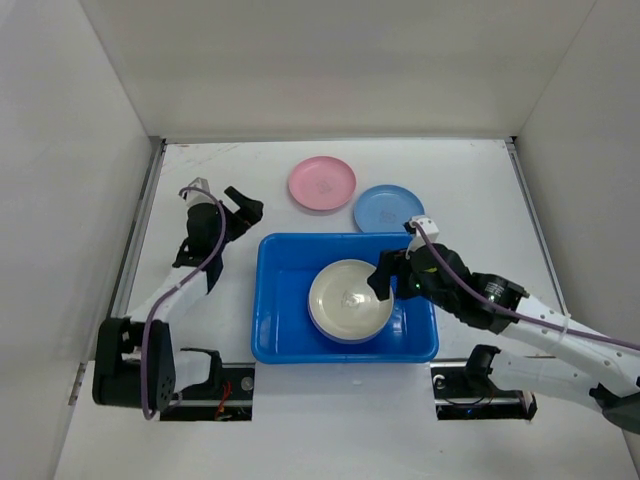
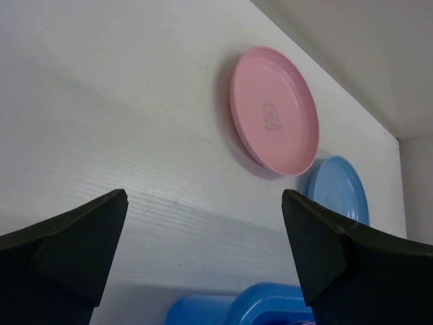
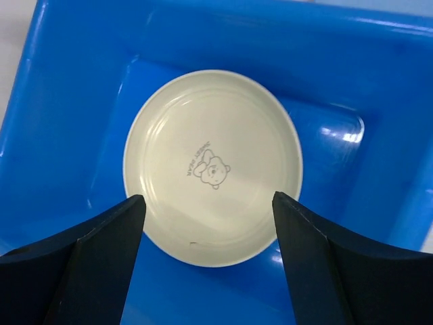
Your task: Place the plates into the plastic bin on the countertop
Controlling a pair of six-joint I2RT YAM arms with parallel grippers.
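Inside bin [image 1: 290, 340], cream plate [image 1: 350, 296] lies topmost on stack. Over it, right fingers [image 3: 101, 264] hover apart, empty. Beyond bin, pink plate [image 1: 322, 184] and blue plate [image 1: 388, 209] sit on tabletop [image 1: 480, 180], just beside each other. Left of bin, left fingers [image 2: 74, 250] apart, empty.

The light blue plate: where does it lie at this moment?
In the top view the light blue plate lies on the countertop, just beyond the far rim of the blue bin, right of the pink plate.
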